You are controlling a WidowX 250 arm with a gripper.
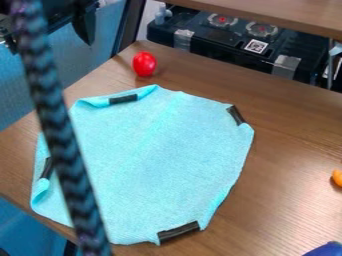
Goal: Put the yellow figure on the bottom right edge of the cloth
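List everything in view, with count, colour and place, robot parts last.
Cloth: one, turquoise, on the table
Tape strips: four, black, along the cloth's edges
Egg-shaped object: one, red, beyond the cloth
Rounded object: one, orange, right edge
Partial object: one, dark blue, bottom right corner
Table: one, brown, under the cloth
Shelf: one, brown, top right
Equipment: black, behind the table
Braided cord: one, dark and teal, crossing the left side
Robot arm, probably: black, upper left
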